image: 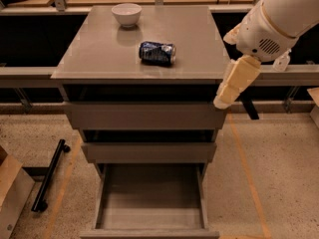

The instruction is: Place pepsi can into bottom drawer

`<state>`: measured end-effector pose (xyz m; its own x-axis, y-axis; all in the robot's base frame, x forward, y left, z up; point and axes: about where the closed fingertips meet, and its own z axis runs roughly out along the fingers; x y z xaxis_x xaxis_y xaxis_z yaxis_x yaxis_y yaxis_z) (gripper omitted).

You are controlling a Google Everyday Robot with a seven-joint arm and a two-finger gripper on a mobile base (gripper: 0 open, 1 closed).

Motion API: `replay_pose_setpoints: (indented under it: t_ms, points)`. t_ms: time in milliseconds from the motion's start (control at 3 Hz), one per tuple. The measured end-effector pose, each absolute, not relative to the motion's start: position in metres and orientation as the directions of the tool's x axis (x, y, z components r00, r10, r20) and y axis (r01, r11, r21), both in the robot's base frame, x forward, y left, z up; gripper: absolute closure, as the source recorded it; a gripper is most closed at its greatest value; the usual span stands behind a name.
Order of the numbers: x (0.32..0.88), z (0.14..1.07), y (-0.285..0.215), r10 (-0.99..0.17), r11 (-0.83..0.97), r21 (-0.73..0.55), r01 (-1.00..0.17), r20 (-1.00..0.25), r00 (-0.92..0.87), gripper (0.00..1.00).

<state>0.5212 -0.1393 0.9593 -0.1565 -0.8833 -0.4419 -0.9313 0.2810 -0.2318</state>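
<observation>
A robot test lab or workshop is suggested. A grey-brown drawer cabinet is set on a speckled hard floor marked with orange tape lines. Long metal-framed benches are seen behind it, and a robot's gripper is held just beside the worktop's front right corner.

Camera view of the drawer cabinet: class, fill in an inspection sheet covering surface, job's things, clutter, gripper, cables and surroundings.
Surface: grey cabinet top, holding two things.
Job's things: pepsi can on its side on the top; bottom drawer pulled open, nothing inside.
Clutter: white bowl at the top's back.
Gripper: gripper beside the cabinet's right front corner, apart from the can.
Cables: black cable on the bench behind the cabinet.
Surroundings: black bar and cardboard box on the floor, picture left.
</observation>
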Motion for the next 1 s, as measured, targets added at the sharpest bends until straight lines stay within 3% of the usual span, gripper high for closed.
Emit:
replay_pose_setpoints:
  t_ms: [1000]
  points:
    - [0.561, 0.949, -0.099, -0.856, 0.262, -0.258, -0.930, -0.507, -0.101, 0.00]
